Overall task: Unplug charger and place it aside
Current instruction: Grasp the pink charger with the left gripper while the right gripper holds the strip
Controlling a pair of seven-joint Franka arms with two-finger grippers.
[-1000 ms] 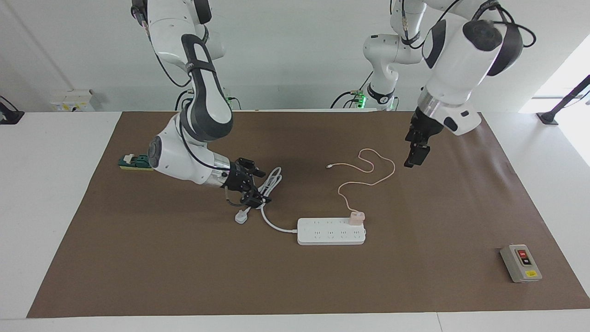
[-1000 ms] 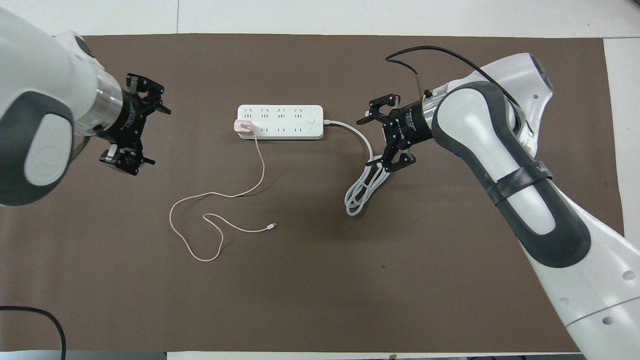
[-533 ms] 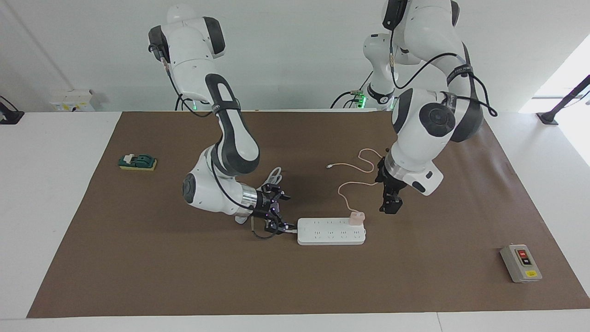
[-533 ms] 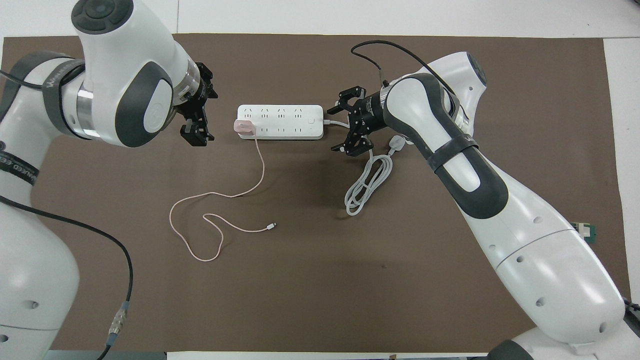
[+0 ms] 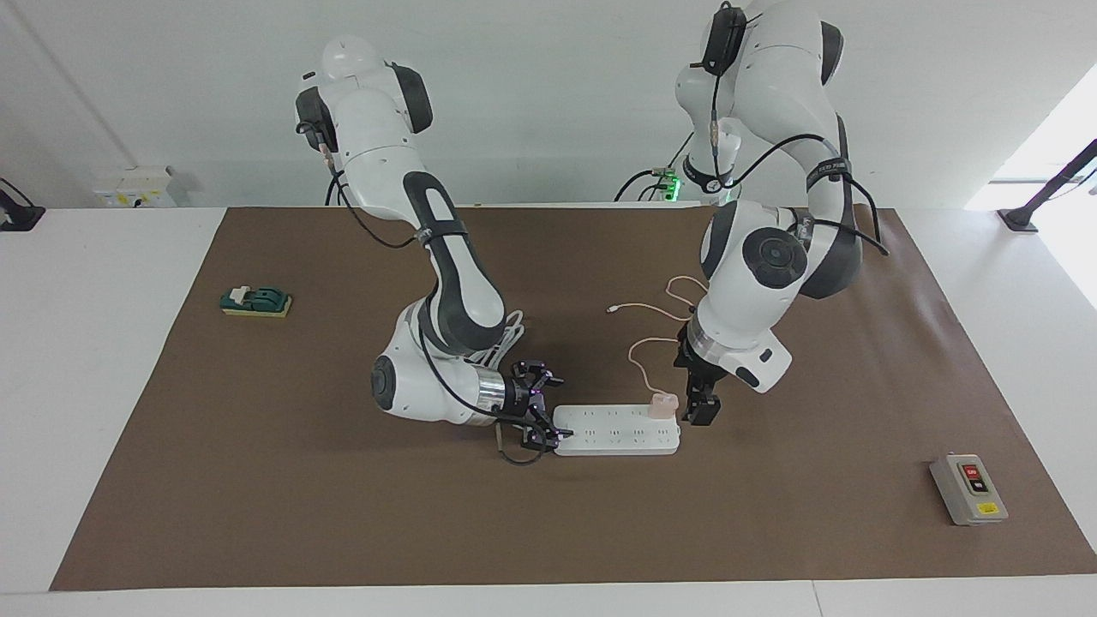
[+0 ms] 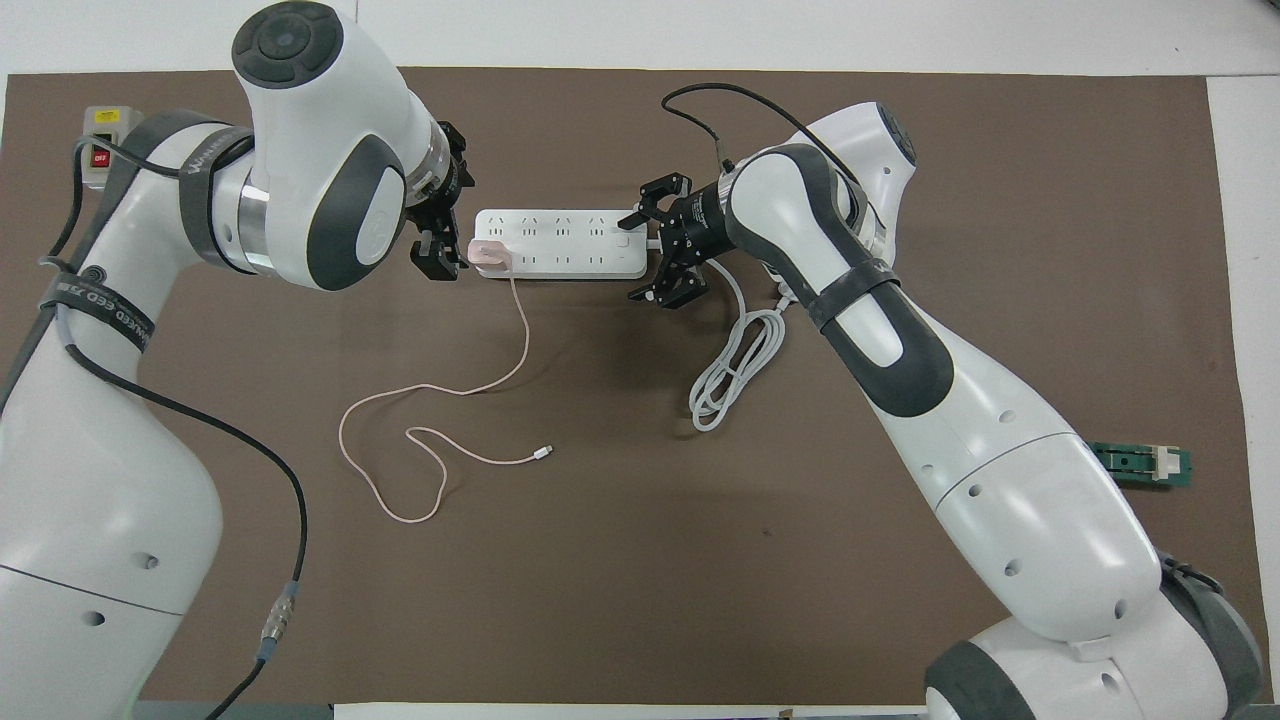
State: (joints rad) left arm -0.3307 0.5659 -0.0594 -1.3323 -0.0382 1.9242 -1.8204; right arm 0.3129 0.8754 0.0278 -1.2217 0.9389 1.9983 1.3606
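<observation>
Brown mat (image 5: pixel 257 480) over a white table (image 5: pixel 94 360), two arms reaching in.

Item: power strip (image 5: pixel 615 429), white, lying mid-mat; its thick cord coils (image 6: pixel 735 370) toward the right arm's end, nearer to the robots.

Item: charger (image 5: pixel 662 404), pale pink cube, plugged into the strip's end socket at the left arm's end. Its thin pink cable (image 6: pixel 440 440) loops over the mat nearer to the robots.

Item: left hand (image 5: pixel 701 410), well above the mat, just beside the charger at that end of the strip; contact not evident. Finger spread: wide.

Item: right hand (image 5: pixel 542 410), fingers spread wide, set about the strip's cord end; nothing held.

Item: grey switch box (image 5: pixel 968 489), mat corner at the left arm's end, farther from the robots. Green block (image 5: pixel 254 301), well apart at the right arm's end.

Change against half a second ago: both hands have closed in on the strip from either end, the left one dropping in beside the charger. Charger, cable and strip unmoved.
</observation>
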